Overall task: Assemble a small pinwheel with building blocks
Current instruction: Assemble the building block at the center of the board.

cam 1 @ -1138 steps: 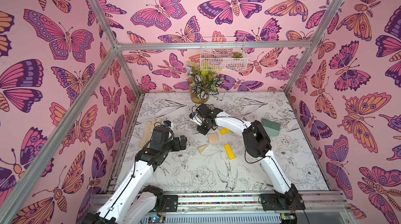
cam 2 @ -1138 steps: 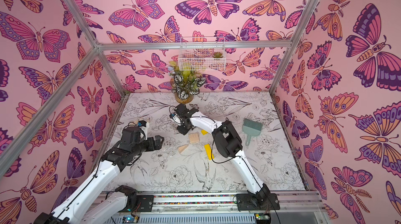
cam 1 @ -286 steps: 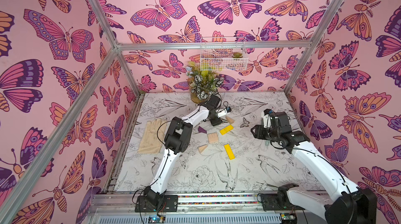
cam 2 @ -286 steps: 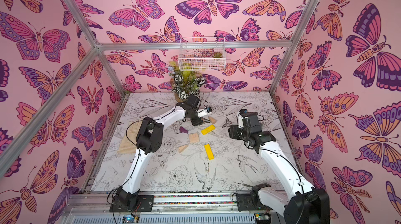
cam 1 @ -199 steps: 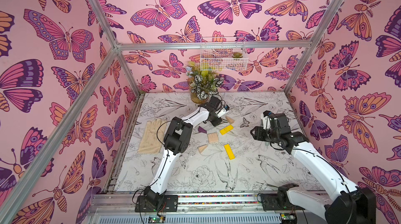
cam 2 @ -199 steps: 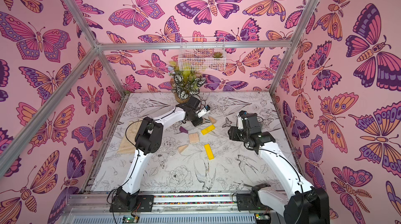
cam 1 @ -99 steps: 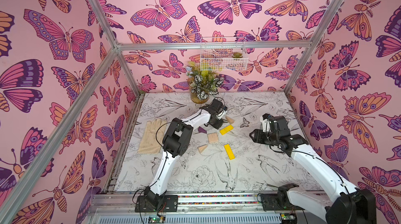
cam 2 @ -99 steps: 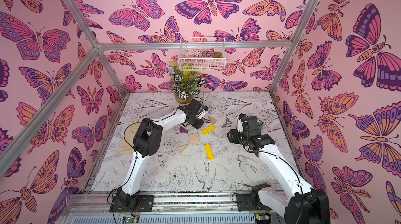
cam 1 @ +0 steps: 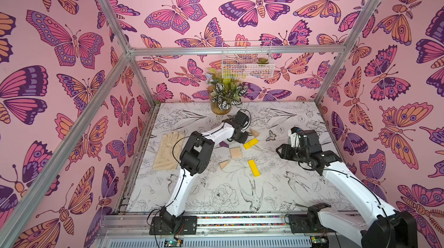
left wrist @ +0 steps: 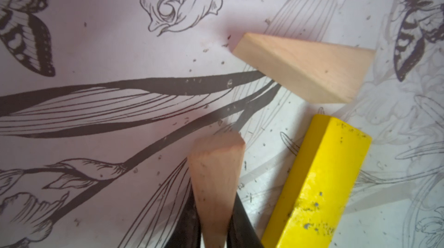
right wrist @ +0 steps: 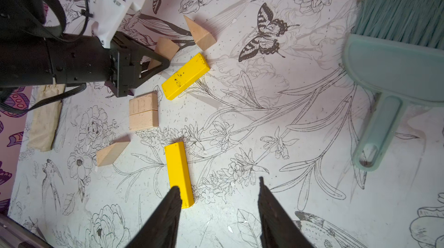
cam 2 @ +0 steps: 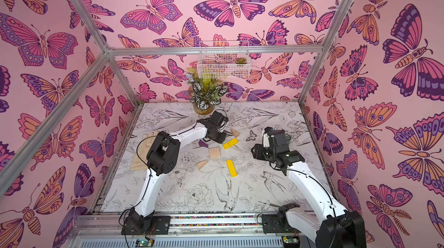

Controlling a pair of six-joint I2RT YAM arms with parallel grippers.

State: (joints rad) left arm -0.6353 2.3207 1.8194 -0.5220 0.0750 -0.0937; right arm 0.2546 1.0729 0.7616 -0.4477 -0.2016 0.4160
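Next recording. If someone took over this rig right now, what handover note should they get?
Left hand: shut on a pale wooden triangular wedge, beside the angled yellow rectangular bar.
Right hand: open, empty, apart from the blocks.
Pieces: the pale wooden square centre lies as two halves side by side. A loose wooden wedge lies farthest from the base. A third wooden wedge and the second yellow bar lie nearer it. The dark purple wedge is close to the centre.
Done: nothing set against the centre.
Left: place four wedges at its corners, add the yellow stem.
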